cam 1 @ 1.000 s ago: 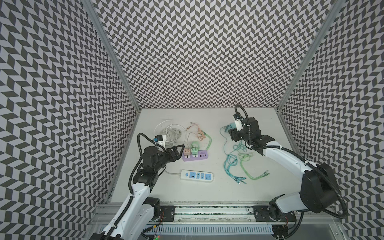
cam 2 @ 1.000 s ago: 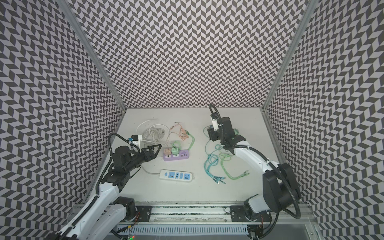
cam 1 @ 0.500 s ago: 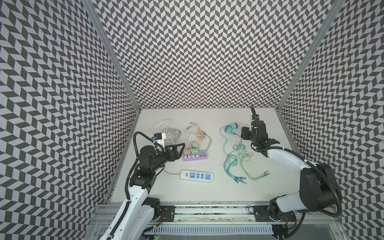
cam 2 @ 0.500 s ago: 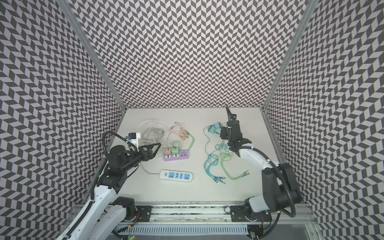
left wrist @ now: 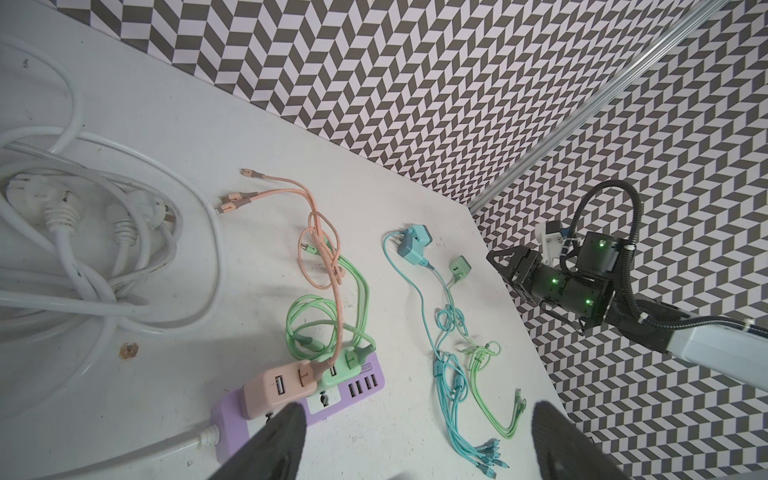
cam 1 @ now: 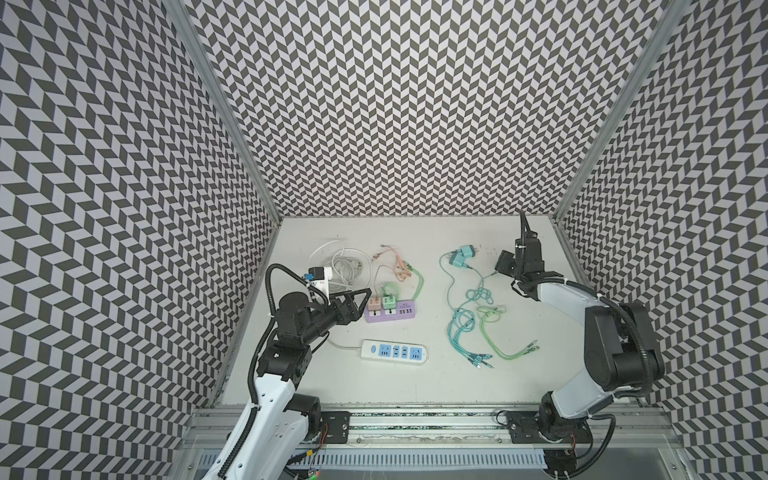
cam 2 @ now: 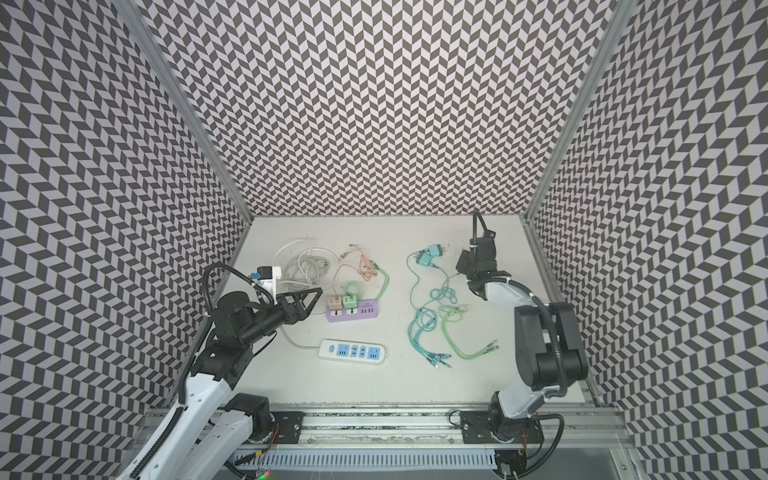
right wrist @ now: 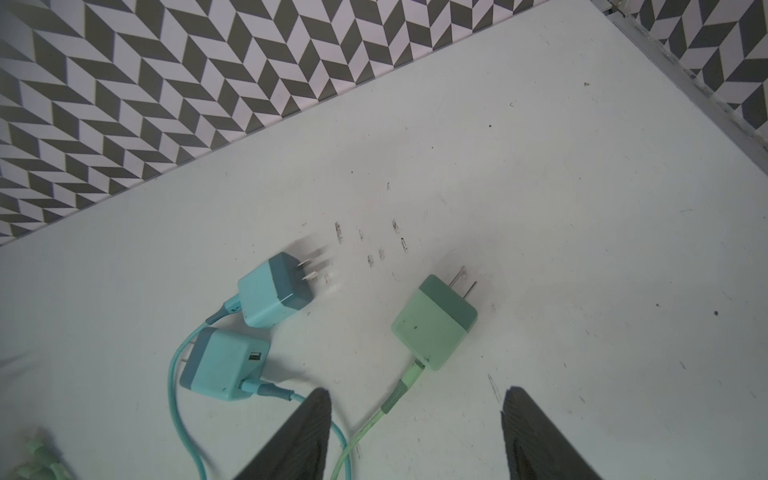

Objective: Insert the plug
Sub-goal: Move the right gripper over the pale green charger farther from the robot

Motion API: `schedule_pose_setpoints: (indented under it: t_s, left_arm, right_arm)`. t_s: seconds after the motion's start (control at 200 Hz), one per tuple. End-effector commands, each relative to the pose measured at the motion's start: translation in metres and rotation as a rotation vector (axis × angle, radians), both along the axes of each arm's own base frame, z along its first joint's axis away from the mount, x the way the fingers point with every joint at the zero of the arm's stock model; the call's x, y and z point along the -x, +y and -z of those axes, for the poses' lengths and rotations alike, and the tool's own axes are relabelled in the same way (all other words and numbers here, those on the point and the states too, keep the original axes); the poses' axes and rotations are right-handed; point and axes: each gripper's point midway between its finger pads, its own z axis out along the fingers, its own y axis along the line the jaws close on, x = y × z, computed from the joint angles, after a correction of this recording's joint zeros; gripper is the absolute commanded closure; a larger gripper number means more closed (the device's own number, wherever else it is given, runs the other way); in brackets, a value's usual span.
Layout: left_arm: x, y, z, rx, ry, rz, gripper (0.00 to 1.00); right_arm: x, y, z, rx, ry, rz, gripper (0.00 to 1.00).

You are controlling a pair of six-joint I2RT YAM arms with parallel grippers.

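Observation:
A light green plug lies on the table with its prongs pointing away from my right gripper. That gripper is open just behind it, and the plug's green cable runs between the fingers untouched. Two teal plugs lie beside it. The purple power strip holds a pink adapter and a green one. My left gripper hovers open over the strip's near end, empty. Both top views show the left gripper left of the strip and the right gripper right of the teal plugs.
A white power strip with blue sockets lies in front of the purple one. A coil of white cable sits at the back left. Teal and green charging cables sprawl across the middle right. Patterned walls close in on three sides.
My right gripper has swung to the right, away from above the teal plugs, and now sits lower near the green plug. The left gripper has opened slightly and hardly moved.

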Motion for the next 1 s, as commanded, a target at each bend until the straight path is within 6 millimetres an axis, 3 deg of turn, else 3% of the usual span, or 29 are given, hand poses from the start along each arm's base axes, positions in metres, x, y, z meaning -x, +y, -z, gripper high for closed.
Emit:
schedule_pose_setpoints:
  t_s: [0.0,0.385,0.996]
  left_arm:
    - [0.001,0.0,-0.024,0.007,-0.061,0.009,0.14]
    - [0.002,0.002,-0.025,0.011,-0.062,-0.008,0.13]
    - [0.002,0.004,-0.025,-0.009,-0.065,-0.011,0.13]
  right_arm:
    - [-0.016,0.001,-0.002,-0.062,-0.035,0.013,0.34]
    - [-0.028,0.0,0.031,-0.124,0.019,0.048,0.33]
    - [-0.048,-0.001,0.055,-0.175,0.05,0.07,0.37]
